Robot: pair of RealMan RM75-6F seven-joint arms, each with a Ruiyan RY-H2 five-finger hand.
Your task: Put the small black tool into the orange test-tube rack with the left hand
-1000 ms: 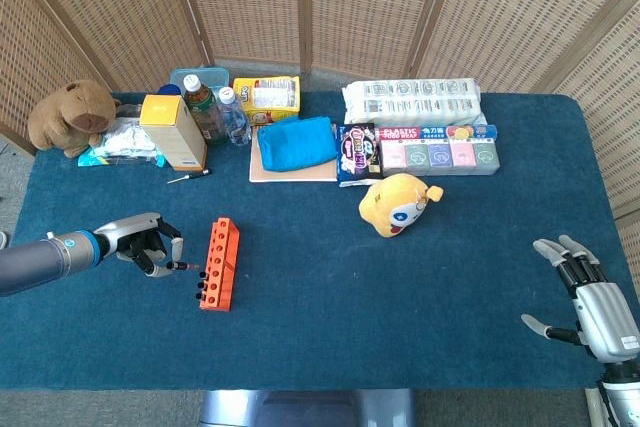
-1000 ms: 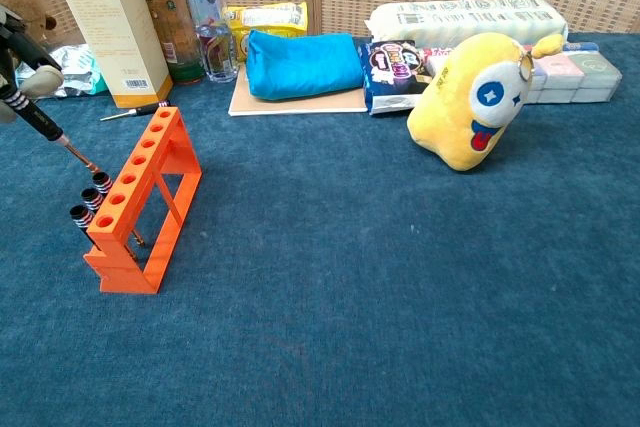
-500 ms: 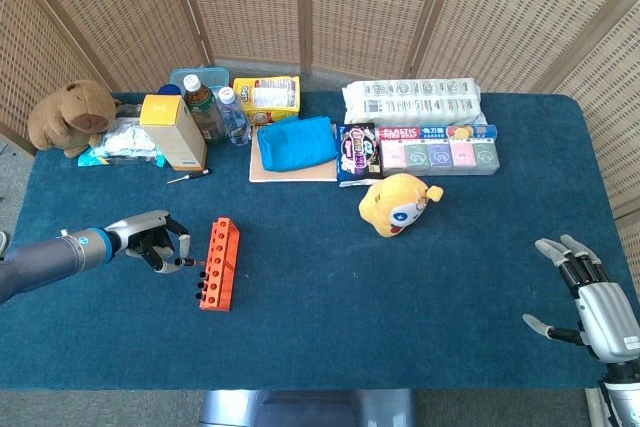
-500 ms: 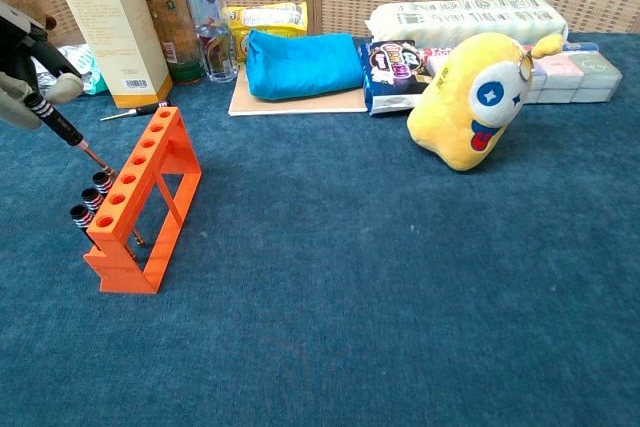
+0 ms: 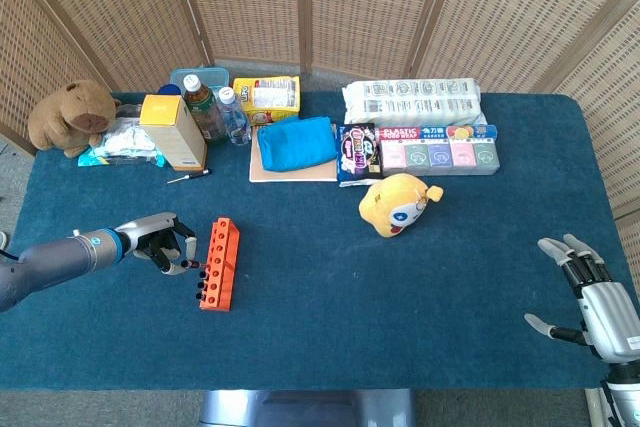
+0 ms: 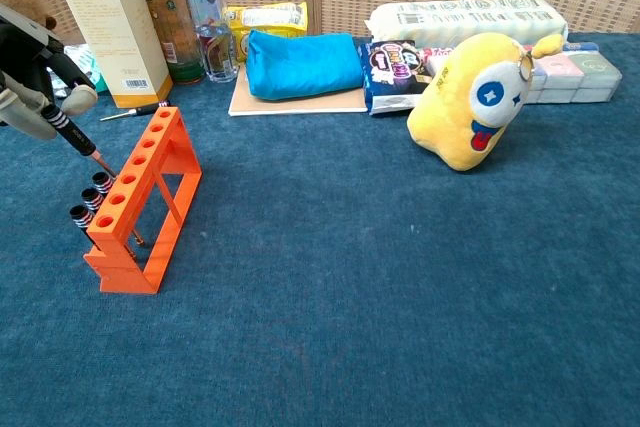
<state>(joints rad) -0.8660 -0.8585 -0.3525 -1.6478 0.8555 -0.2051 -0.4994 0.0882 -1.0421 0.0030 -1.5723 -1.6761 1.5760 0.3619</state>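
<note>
Beside the orange test-tube rack (image 6: 140, 202), on its left side, the left hand (image 5: 163, 246) holds the small black tool (image 6: 68, 129) with fingers clamped around the handle. Tool is tilted, metal tip pointing down toward the rack's top row of holes. Tip looks close to the rack's upper edge, around the middle holes; cannot tell if it touches or has started into a hole. Judgement: pickup is done, carry to the rack is done or nearly so, insertion is not yet done. Left to do: line the tip up over a free hole, lower it in, let go.

Three black-capped items (image 6: 90, 199) sit against the rack's left side near its front end; cannot tell whether they hang in the rack or stand on the table next to it.

Right hand (image 5: 592, 302) is far to the right of the rack, at the table's (image 5: 400, 297) near edge, fingers apart, holding nothing, no part in this step.

Behind the rack: a second small screwdriver (image 5: 188, 177) lying flat, and a yellow box (image 6: 103, 22). Right of the rack, well apart: yellow plush toy (image 6: 475, 107).

Risk, as judgement: the rack is light, a sideways push from the tip could shift or tip it.
</note>
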